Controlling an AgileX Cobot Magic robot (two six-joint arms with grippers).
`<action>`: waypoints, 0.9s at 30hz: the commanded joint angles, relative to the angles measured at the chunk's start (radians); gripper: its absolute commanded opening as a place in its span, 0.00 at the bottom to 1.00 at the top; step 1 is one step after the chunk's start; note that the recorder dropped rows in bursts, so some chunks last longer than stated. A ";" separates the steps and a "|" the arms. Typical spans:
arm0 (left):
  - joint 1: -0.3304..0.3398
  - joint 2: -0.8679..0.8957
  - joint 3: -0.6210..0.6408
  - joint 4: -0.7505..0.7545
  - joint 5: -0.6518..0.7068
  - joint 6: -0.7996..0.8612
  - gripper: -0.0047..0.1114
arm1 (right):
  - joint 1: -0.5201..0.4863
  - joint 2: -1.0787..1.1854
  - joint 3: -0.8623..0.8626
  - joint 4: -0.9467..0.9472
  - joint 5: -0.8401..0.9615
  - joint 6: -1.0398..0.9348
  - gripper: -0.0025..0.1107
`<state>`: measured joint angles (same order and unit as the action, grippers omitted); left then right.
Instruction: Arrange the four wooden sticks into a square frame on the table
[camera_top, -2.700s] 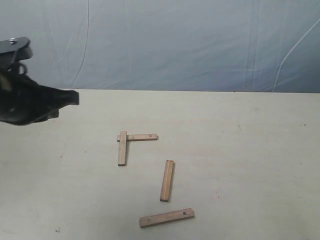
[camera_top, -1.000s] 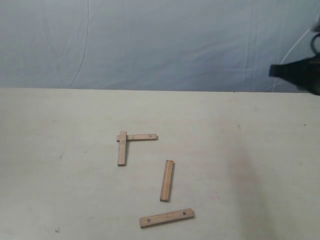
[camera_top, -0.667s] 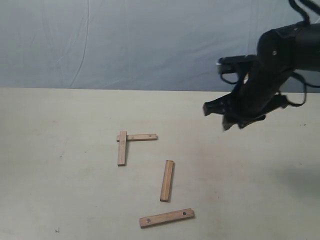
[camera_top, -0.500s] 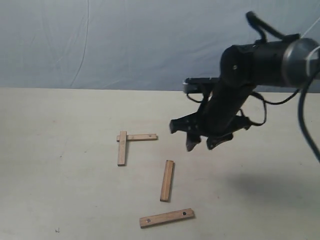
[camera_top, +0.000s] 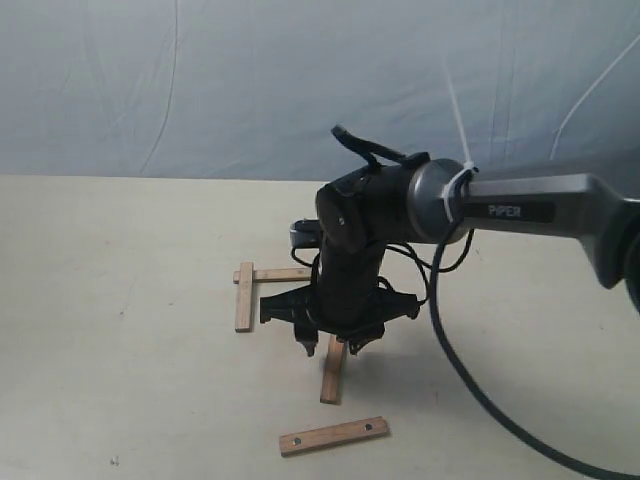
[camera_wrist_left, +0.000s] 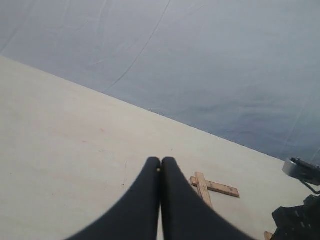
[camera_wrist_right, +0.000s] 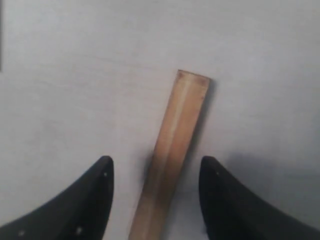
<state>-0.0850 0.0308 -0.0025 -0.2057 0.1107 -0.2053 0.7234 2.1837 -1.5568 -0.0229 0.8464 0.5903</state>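
While the right hand (camera_top: 331, 349) is hanging spread wide over the plain stick (camera_top: 331, 385), fingers straddling it and clear of the wood, I reckon it should be sinking straight down and closing squarely across the narrow width, so the strip isn't twisting as it lifts. The L-shaped pair (camera_top: 247, 276) is lying just beside it on the bench (camera_top: 120, 380), and the holed stick (camera_top: 333, 436) is lying nearer the front. The left hand (camera_wrist_left: 160, 166) is hovering well apart, pinched together on nothing.

Two overlapped sticks (camera_top: 245, 300), two loose sticks (camera_top: 333, 436)
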 joint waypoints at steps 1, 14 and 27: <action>-0.007 -0.007 0.002 -0.003 0.002 0.004 0.04 | 0.005 0.035 -0.014 -0.028 0.022 0.043 0.46; -0.007 -0.007 0.002 -0.005 0.002 0.004 0.04 | 0.005 0.055 -0.151 -0.060 0.110 -0.014 0.01; -0.007 -0.007 0.002 -0.005 0.002 0.004 0.04 | -0.011 0.236 -0.526 -0.103 0.223 -0.018 0.01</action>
<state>-0.0850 0.0308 -0.0025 -0.2057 0.1107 -0.2053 0.7277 2.3657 -2.0151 -0.1005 1.0175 0.5805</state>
